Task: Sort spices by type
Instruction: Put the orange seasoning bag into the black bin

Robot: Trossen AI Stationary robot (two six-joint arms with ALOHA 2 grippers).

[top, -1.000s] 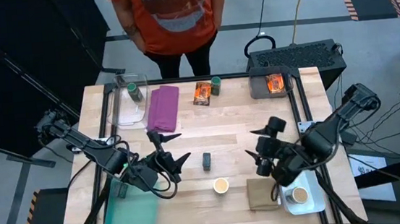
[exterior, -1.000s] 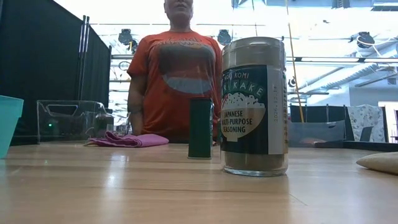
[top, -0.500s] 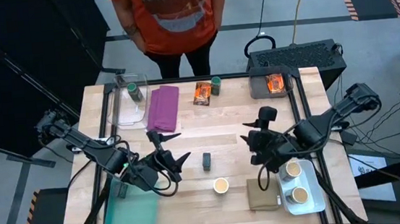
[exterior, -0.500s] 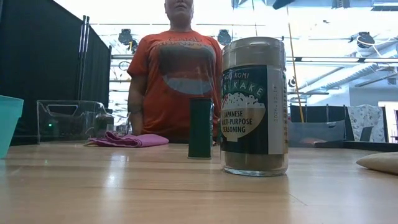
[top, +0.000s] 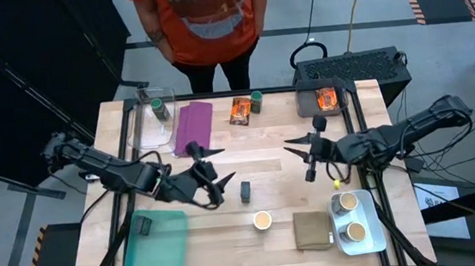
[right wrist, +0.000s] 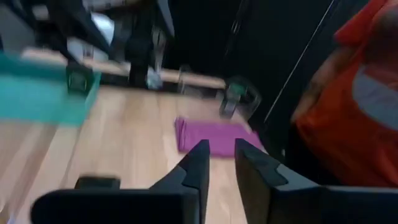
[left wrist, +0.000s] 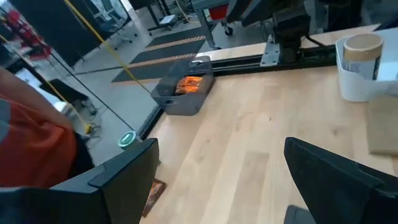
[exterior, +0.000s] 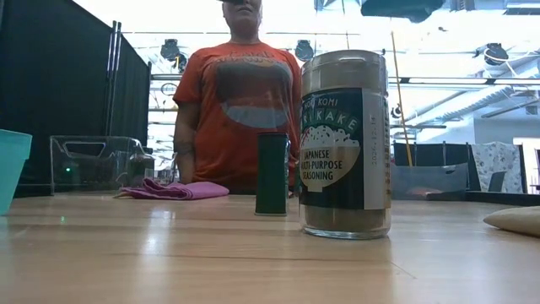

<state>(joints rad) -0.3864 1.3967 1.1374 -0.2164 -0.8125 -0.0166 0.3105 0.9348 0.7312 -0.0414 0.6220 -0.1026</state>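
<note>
A dark block [top: 246,190] stands on end at the table's middle, and it also shows in the low view [exterior: 272,173]. A tan-topped jar [top: 262,220] stands near it, close to the low camera [exterior: 344,143]. Two more jars [top: 347,203] stand in a white tray [top: 370,244]. A green-lidded jar [top: 256,101] stands beside an orange packet [top: 239,110]. Another jar [top: 158,107] is in a clear bin, another packet [top: 327,99] is in a dark bin, and another block [top: 143,225] is in a teal bin. My left gripper [top: 219,169] is open and empty, left of the standing block. My right gripper [top: 296,158] is empty, its fingers a narrow gap apart [right wrist: 221,149].
A purple cloth [top: 194,126] lies at the far left beside the clear bin [top: 145,137]. An olive-tan folded cloth [top: 312,230] lies near the front, left of the white tray. The teal bin [top: 158,260] sits at the near left corner. A person in an orange shirt [top: 201,15] stands behind the far edge.
My left gripper has shifted slightly toward the far edge. My right gripper has gone toward the far edge, and a second jar now shows in the white tray where my arm hid it.
</note>
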